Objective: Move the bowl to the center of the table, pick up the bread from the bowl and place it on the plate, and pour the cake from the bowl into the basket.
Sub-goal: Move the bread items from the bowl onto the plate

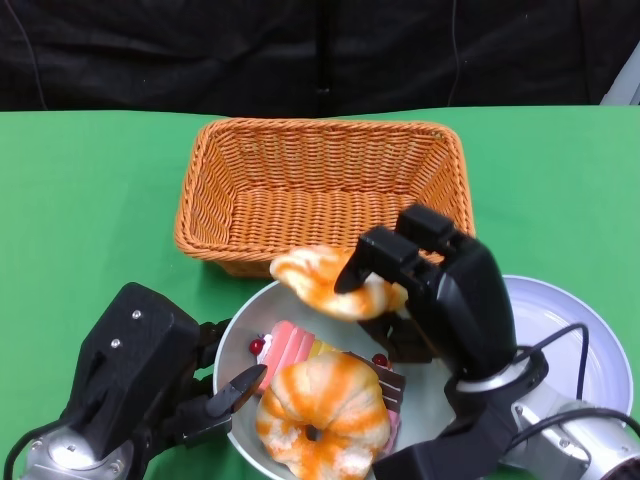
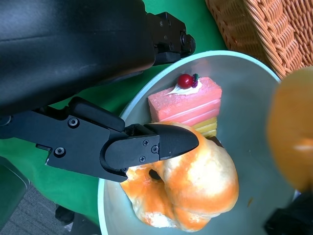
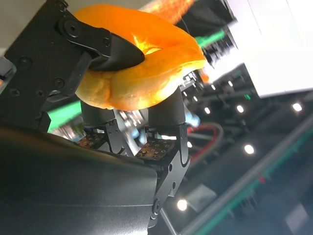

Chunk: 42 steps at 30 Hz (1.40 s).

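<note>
My right hand (image 1: pixel 440 285) is clamped on a bread (image 1: pixel 330 282), lifted above the bowl (image 1: pixel 240 330) at its 12 o'clock edge. My left hand (image 1: pixel 150 385) is open at the bowl's 9 o'clock rim; another bread (image 1: pixel 322 420) and cake (image 1: pixel 290 347) lie inside. No writing is readable.

Lab/demo rig: green-covered table (image 1: pixel 90 190) w/ black backdrop curtain (image 1: pixel 200 50).

We see our left hand (image 1: pixel 150 375) and right hand (image 1: pixel 440 290) as angular matte-black shells studded with small screws, silver wrist cuffs behind, thin black cables looping off the right.
</note>
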Motion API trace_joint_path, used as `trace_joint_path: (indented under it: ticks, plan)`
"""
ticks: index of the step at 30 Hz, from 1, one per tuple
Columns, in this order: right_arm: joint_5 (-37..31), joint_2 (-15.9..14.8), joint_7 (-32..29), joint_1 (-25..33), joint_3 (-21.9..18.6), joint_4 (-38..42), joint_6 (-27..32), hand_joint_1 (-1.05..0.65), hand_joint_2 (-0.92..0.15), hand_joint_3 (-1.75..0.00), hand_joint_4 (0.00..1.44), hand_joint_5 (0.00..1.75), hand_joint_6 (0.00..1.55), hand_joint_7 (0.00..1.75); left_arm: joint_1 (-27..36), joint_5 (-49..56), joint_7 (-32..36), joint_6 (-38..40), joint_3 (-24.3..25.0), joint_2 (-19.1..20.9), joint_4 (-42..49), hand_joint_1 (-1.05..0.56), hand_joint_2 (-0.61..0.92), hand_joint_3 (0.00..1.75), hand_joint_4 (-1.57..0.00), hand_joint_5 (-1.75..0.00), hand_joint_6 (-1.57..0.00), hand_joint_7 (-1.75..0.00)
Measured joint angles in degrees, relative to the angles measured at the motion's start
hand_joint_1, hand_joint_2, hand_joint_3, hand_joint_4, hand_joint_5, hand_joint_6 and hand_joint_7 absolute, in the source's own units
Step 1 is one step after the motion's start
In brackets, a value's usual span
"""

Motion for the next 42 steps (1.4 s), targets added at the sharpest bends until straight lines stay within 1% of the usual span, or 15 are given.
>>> trace_joint_path:
  ticks: [2, 3, 4, 6, 11, 14, 18, 21, 23, 24, 28, 33, 38, 39, 42]
  plan:
    - [-0.01, 0.0, -0.07, -0.14, 0.03, -0.15, -0.03, -0.15, -0.22, -1.53, 0.97, 1.75, 0.75, 1.75, 0.0, 0.0, -0.02, -0.11, 0.0, 0.0, 0.04, -0.61, 0.92, 0.53, -0.05, 0.0, -0.1, -0.01]
    - [0.05, -0.2, 0.15, -0.02, -0.04, -0.75, -0.11, -0.14, -0.16, -1.62, 0.96, 1.75, 0.77, 1.7, -0.01, 0.0, -0.03, -0.17, 0.02, 0.0, 0.08, -0.6, 0.92, 0.53, -0.05, 0.0, -0.1, -0.01]
    - [0.35, -0.74, 0.74, 0.13, -0.41, -2.33, -0.66, -0.13, -0.12, -1.67, 0.96, 1.75, 0.78, 1.67, -0.05, -0.01, -0.04, -0.25, 0.05, 0.02, 0.14, -0.6, 0.92, 0.53, -0.05, 0.0, -0.1, -0.01]
    - [1.72, -2.05, 2.56, 0.22, -2.28, -6.34, -1.76, -0.13, -0.09, -1.73, 0.97, 1.75, 0.8, 1.64, -0.13, -0.01, -0.05, -0.37, 0.09, 0.03, 0.34, -0.59, 0.92, 0.53, -0.04, 0.0, -0.1, -0.01]
    - [5.95, -3.84, 7.69, 2.28, -5.93, -13.72, -3.11, -0.16, -0.09, -1.75, 0.98, 1.75, 0.82, 1.61, -0.23, -0.12, -0.12, -0.39, 0.47, 0.02, 0.61, -0.57, 0.92, 0.53, -0.04, 0.0, -0.09, 0.0]
    - [8.68, -4.41, 11.35, 5.35, -7.68, -17.13, -3.88, -0.15, -0.05, -1.75, 0.98, 1.75, 0.85, 1.58, -0.26, -0.79, -0.44, -0.27, 0.94, 0.0, 0.69, -0.56, 0.92, 0.54, -0.02, 0.0, -0.08, 0.0]
    - [12.31, -4.96, 15.19, 9.41, -10.56, -20.96, -5.74, -0.07, 0.01, -1.75, 0.99, 1.75, 0.87, 1.55, -0.19, -1.57, -0.74, -0.22, 1.26, 0.1, 0.74, -0.54, 0.92, 0.56, -0.03, 0.0, -0.08, 0.0]
    - [14.73, -6.33, 18.09, 12.76, -12.7, -22.49, -7.46, -0.05, 0.01, -1.75, 0.98, 1.75, 0.88, 1.54, 0.08, -1.99, -0.98, -0.24, 1.79, 0.25, 0.74, -0.54, 0.92, 0.56, -0.03, 0.0, -0.09, 0.0]
    - [15.15, -6.49, 19.27, 13.47, -13.7, -22.58, -7.73, -0.05, 0.01, -1.75, 0.98, 1.75, 0.88, 1.53, 0.15, -1.99, -0.99, -0.24, 1.96, 0.29, 0.74, -0.54, 0.92, 0.56, -0.03, 0.0, -0.09, 0.0]
    - [15.62, -6.49, 20.06, 13.87, -14.2, -22.94, -7.83, -0.04, -0.01, -1.75, 0.97, 1.75, 0.89, 1.5, 0.13, -2.02, -1.03, -0.25, 1.96, 0.29, 0.78, -0.53, 0.92, 0.56, -0.04, -0.01, -0.08, 0.0]
    - [18.05, -6.89, 22.49, 16.29, -18.18, -25.08, -7.96, 0.02, -0.01, -1.75, 0.96, 1.75, 0.9, 1.47, 0.18, -2.24, -1.31, -0.62, 2.65, 0.48, 1.41, -0.51, 0.92, 0.56, -0.05, -0.01, -0.09, 0.0]
    - [16.07, -8.08, 23.12, 17.8, -22.18, -26.38, -7.13, 0.04, 0.02, -1.75, 1.0, 1.75, 0.92, 1.48, 0.15, -2.25, -1.59, -0.68, 2.68, 1.01, 1.4, -0.5, 0.92, 0.57, -0.06, -0.02, -0.09, 0.0]
    - [13.89, -9.98, 23.47, 19.57, -24.26, -26.38, -6.56, 0.06, 0.0, -1.75, 1.01, 1.75, 0.93, 1.48, 0.13, -2.24, -1.58, 0.23, 2.69, 1.02, 0.9, -0.5, 0.92, 0.56, -0.08, -0.03, -0.1, -0.01]
    - [13.46, -10.06, 23.53, 19.75, -24.49, -26.46, -6.17, 0.01, 0.0, -1.74, 1.01, 1.75, 0.93, 1.49, 0.12, -2.25, -1.58, 0.43, 2.7, 1.02, 0.81, -0.51, 0.92, 0.56, -0.07, -0.02, -0.1, -0.01]
    - [11.21, -11.25, 23.57, 21.1, -25.22, -26.47, -3.84, -0.01, 0.0, -1.72, 1.02, 1.75, 0.93, 1.49, 0.14, -2.29, -1.58, 0.85, 2.83, 1.02, 0.57, -0.51, 0.92, 0.55, -0.07, -0.02, -0.1, -0.01]
